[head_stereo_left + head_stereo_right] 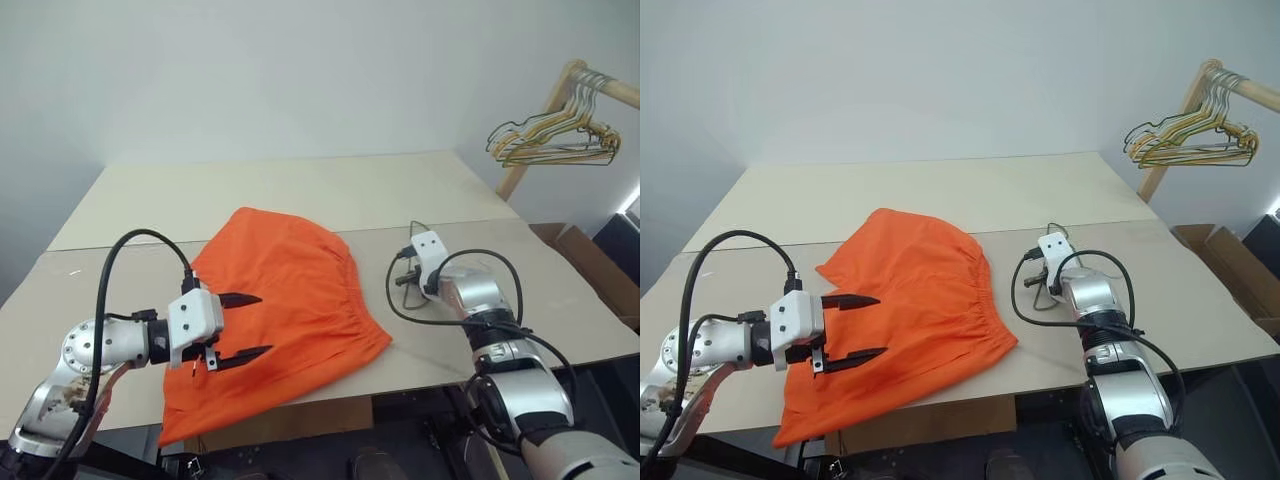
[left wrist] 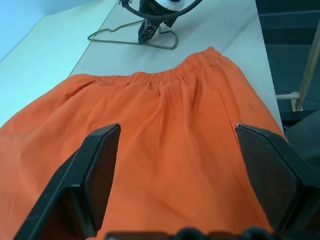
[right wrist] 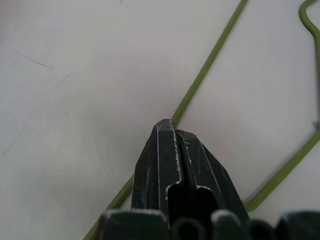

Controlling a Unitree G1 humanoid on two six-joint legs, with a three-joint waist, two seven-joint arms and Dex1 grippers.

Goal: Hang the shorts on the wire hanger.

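Pinching the wire hanger (image 3: pixel 202 75): right gripper (image 3: pixel 167 131) has its two black fingers pressed together on one straight run of the wire, wire passing right under the tips in the right wrist view. Hanger lies flat on the table (image 1: pixel 300 190), just beside the waistband side of the shorts (image 1: pixel 290 300), apart from the fabric; in the left wrist view it sits just past the gathered elastic edge with the right gripper planted on it.

Left gripper (image 1: pixel 243 326) hangs over the near-left part of the shorts, fingers spread wide, nothing between them; orange fabric fills the gap below. Can't tell if the tips touch the cloth.

Shorts lie spread on the table, near edge drooping over the table's front edge.

Bunch of coloured hangers (image 1: pixel 555 135) hangs on a wooden rail (image 1: pixel 600 85), well apart on the far right.
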